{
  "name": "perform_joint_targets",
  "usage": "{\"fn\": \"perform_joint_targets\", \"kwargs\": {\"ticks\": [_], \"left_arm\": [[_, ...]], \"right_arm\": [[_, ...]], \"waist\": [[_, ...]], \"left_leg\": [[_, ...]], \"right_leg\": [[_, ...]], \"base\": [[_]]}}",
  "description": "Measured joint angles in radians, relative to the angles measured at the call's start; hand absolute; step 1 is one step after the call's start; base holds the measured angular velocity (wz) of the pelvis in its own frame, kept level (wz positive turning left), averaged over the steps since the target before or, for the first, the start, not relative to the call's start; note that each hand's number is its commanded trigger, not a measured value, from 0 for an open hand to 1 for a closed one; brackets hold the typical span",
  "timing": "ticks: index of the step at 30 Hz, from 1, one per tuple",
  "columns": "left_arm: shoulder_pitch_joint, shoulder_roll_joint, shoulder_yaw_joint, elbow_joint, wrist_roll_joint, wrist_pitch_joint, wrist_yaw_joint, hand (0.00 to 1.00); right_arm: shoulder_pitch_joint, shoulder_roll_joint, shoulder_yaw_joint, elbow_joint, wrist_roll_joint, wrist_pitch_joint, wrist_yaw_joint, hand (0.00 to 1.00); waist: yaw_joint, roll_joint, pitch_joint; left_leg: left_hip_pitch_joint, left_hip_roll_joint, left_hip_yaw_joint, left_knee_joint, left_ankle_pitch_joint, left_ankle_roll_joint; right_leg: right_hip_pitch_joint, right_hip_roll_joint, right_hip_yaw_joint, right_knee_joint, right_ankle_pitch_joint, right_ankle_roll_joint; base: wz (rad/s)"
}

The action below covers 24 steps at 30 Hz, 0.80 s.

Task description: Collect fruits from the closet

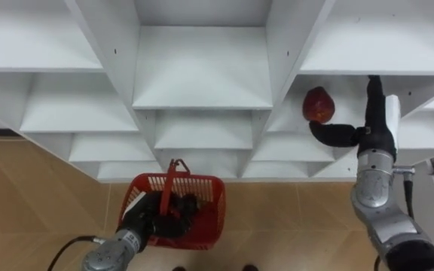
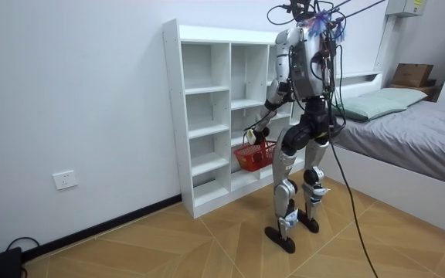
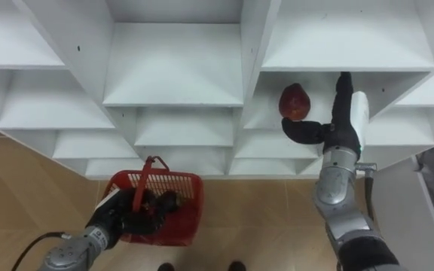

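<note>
Red fruit is sitting on a right-column shelf of the closet, right hand reaching just beside it, fingers straight, thumb beneath; left hand clenching basket handle; next, probably closing round fruit.

Fruit in closet's right column, perhaps touching right hand; basket before it, lower left.

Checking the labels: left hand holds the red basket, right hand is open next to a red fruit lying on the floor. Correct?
Not quite. The fruit isn't on the floor; it's in a compartment of the white shelf, as the left eye view shows. The rest stands: the left hand holds the red basket, and the right hand is open next to the fruit.
</note>
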<state>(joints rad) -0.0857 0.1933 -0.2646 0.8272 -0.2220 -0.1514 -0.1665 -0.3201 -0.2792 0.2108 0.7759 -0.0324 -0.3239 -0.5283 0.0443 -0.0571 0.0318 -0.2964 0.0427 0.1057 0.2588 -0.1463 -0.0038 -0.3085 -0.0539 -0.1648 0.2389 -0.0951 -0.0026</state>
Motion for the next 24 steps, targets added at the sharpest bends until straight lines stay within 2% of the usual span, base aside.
{"fn": "perform_joint_targets", "kwargs": {"ticks": [5, 11, 14, 24], "left_arm": [[-0.006, -0.002, 0.000, 0.021, 0.000, -0.001, -0.002, 1.00], [-0.005, -0.002, -0.001, 0.027, 0.000, 0.000, -0.004, 1.00], [-0.005, -0.002, -0.004, 0.037, 0.000, 0.000, -0.004, 1.00], [0.003, -0.002, -0.015, 0.056, 0.000, 0.001, -0.004, 1.00]], "right_arm": [[-0.001, 0.000, 0.000, 0.011, 0.036, 0.000, 0.009, 0.00], [-0.013, 0.000, 0.000, 0.011, 0.039, 0.002, 0.025, 0.00], [-0.030, -0.001, 0.000, 0.012, 0.069, 0.021, 0.025, 0.00], [-0.053, -0.003, -0.005, 0.028, 0.079, 0.030, 0.024, 0.00]], "waist": [[0.017, 0.000, 0.0000], [0.018, -0.002, 0.0012], [0.017, -0.003, 0.0017], [0.017, -0.008, 0.0048]], "left_leg": [[-0.004, 0.000, 0.000, 0.000, 0.000, 0.000], [-0.029, -0.003, -0.001, 0.009, 0.004, 0.004], [-0.038, -0.006, -0.001, 0.010, 0.007, 0.007], [-0.061, -0.011, -0.002, 0.018, 0.012, 0.009]], "right_leg": [[-0.008, -0.001, 0.000, 0.009, 0.000, 0.000], [-0.031, -0.007, -0.002, 0.021, 0.000, 0.000], [-0.044, -0.011, -0.002, 0.029, 0.000, 0.000], [-0.070, -0.017, -0.002, 0.044, -0.002, 0.001]], "base": [[0.00], [0.00], [0.00], [0.00]]}}
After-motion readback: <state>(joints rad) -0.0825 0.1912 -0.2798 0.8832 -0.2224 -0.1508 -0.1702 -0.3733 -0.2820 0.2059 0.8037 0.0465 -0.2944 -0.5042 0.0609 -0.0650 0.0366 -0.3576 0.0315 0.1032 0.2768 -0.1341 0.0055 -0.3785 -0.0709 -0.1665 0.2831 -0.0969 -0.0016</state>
